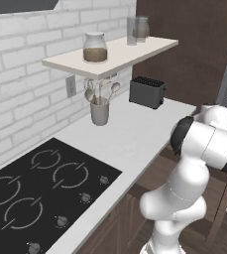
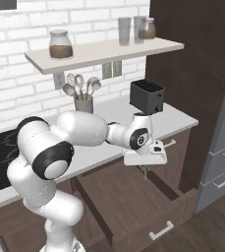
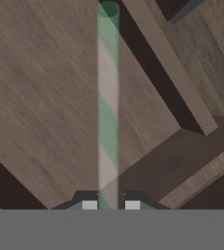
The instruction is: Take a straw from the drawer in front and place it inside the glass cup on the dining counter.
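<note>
Clearly the gripper hangs over the open drawer, pointing straight down, and in the hand view its two dark tips are closed on the straw, one on either side of its near end. The straw runs away from the fingers along the gripper's own axis, a pale stick with green spiral stripes, so it hangs upright below the hand with its free end over the brown wooden floor of the drawer. Held this way, by one end and in line with the fingers, it is already set for a vertical drop into a narrow cup; no re-grasp should be needed, in my judgement.

In the right base view the drawer stands pulled well out toward the near side, its silver bar handle on the front face, which is why the hand can come at it from above without meeting the worktop edge. The straw itself is too thin to make out clearly under the hand in that view.

On the far side of the worktop stand a grey utensil holder with spoons and a black toaster; a shelf above carries a jar and tall glasses. The black hob lies to the left.

I judge the pick as made and the carrying as what remains: the base would have to drive to the dining counter.
</note>
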Motion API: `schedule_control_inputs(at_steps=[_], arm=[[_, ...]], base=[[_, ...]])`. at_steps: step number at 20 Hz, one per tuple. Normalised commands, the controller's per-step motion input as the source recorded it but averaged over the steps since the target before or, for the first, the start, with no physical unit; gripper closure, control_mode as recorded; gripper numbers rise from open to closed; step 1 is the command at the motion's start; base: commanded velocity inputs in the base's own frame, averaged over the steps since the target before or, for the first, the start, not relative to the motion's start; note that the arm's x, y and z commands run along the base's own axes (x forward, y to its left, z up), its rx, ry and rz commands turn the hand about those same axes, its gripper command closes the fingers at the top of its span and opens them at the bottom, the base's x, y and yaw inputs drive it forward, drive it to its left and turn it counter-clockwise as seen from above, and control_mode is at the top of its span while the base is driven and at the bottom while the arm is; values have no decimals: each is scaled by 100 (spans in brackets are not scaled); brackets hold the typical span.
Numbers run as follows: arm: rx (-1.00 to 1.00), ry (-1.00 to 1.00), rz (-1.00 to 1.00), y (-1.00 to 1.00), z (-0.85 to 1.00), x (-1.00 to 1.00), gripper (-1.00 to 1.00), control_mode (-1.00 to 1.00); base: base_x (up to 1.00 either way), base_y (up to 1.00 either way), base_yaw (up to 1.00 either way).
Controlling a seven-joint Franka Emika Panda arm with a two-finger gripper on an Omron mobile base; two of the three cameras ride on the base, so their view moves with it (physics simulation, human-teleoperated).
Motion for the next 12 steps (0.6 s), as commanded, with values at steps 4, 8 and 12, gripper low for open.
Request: schedule_control_inputs(at_steps=[4,8,12], arm=[[0,0,0,0,0,0,100,-100],[0,0,0,4,3,0,100,-100],[0,-7,1,19,40,0,100,-100]], base=[[0,0,0],[0,0,0],[0,0,0]])
